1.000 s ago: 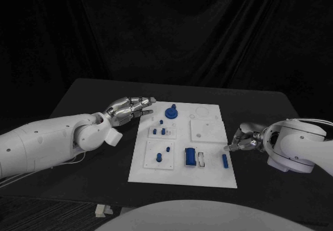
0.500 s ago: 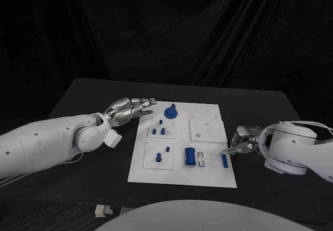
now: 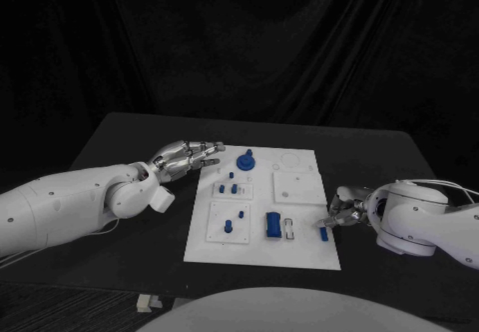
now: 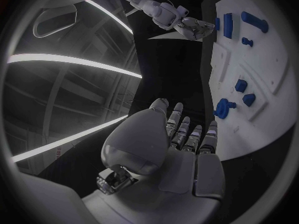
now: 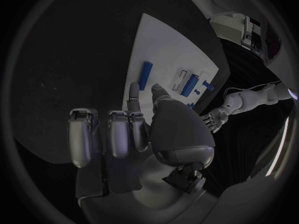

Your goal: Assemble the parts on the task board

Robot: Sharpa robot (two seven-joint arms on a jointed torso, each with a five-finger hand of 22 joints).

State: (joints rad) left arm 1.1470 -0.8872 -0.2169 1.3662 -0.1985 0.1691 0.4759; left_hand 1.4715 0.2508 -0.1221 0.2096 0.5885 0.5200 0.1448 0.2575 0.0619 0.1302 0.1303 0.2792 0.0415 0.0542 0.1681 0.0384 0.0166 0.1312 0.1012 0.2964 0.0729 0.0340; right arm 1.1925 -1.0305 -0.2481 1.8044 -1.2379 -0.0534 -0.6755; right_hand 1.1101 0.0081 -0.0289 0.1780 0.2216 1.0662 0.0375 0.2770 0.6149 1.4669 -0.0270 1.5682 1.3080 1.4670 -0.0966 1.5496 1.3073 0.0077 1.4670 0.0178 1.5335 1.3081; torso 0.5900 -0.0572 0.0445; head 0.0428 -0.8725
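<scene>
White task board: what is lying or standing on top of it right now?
On the white task board sit small blue parts: a round knobbed piece, short pegs, a rectangular block and a slim bar by the right hand. Whether its fingers touch the bar is unclear.

Right hand (image 3: pixel 345 207) half behind own forearm (head view).

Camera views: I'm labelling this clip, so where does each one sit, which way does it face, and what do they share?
Head view: on the robot's head, looking down at the task board; both arms, left hand, right hand.
Left wrist view: behind the left hand, facing across the board toward the right hand.
Right wrist view: behind the right hand, facing the board.
Shared: the board's blue parts.
</scene>
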